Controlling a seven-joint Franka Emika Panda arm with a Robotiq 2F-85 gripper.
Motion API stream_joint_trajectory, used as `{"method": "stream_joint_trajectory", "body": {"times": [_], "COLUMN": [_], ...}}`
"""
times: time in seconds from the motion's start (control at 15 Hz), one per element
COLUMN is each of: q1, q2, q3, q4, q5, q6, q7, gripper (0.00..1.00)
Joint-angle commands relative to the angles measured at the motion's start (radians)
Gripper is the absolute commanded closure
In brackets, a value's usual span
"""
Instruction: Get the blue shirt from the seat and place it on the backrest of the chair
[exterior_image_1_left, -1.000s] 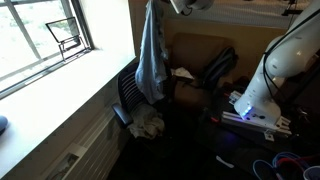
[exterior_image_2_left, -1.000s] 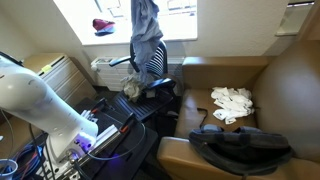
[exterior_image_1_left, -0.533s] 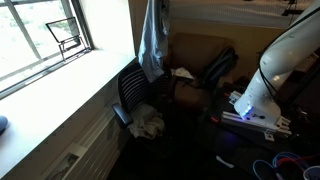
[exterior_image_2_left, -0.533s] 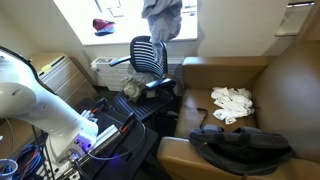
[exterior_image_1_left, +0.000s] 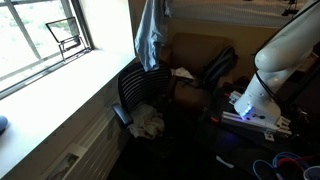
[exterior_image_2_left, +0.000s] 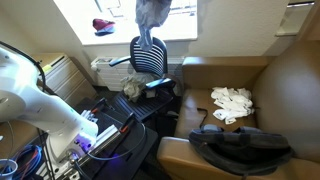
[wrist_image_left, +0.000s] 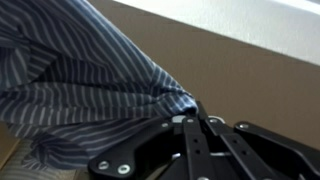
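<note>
The blue shirt (exterior_image_1_left: 150, 35) is a striped grey-blue cloth that hangs from the top edge in both exterior views (exterior_image_2_left: 152, 14). Its lower end dangles just above the backrest (exterior_image_2_left: 150, 55) of the black chair (exterior_image_1_left: 133, 92). The seat (exterior_image_1_left: 157, 108) lies in shadow below. In the wrist view my gripper (wrist_image_left: 190, 118) is shut on a bunched fold of the shirt (wrist_image_left: 80, 80), which spreads out to the left. The gripper itself is cut off above the top of both exterior views.
A cream cloth bundle (exterior_image_1_left: 148, 122) lies at the chair's front. A brown armchair (exterior_image_2_left: 290, 90) holds white cloths (exterior_image_2_left: 232, 100) and a black bag (exterior_image_2_left: 240, 145). The window (exterior_image_1_left: 45, 40) and its sill run beside the chair. My arm's base (exterior_image_1_left: 255, 108) and cables (exterior_image_2_left: 110, 135) stand close by.
The shirt has been lifted higher. A second ago it hung down in front of the backrest; now its hem swings just above the top of the backrest. The gripper has left the exterior view.
</note>
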Motion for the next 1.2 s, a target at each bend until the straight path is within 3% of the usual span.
{"method": "stream_joint_trajectory", "body": {"times": [0.0,0.13,0.2,0.53,0.8,0.93,1.07,1.13], "q1": [-0.203,-0.234,0.003,-0.019,0.179,0.242,0.325,0.299], "q2": [0.144,0.154,0.122,0.155,0.273,0.318,0.327,0.314], "q3": [0.174,0.217,-0.029,-0.006,-0.218,-0.279,-0.275,-0.19], "q4": [0.242,0.234,0.197,0.23,0.443,0.524,0.544,0.502], "q5": [0.14,0.221,0.177,0.21,0.205,0.247,0.278,0.232], "q6": [0.011,0.01,0.006,-0.001,0.004,0.001,0.011,0.022], "q7": [-0.024,0.009,-0.035,-0.024,0.017,0.067,0.102,0.158], "gripper": [0.99,0.99,0.96,0.99,0.99,0.99,0.99,0.99]}}
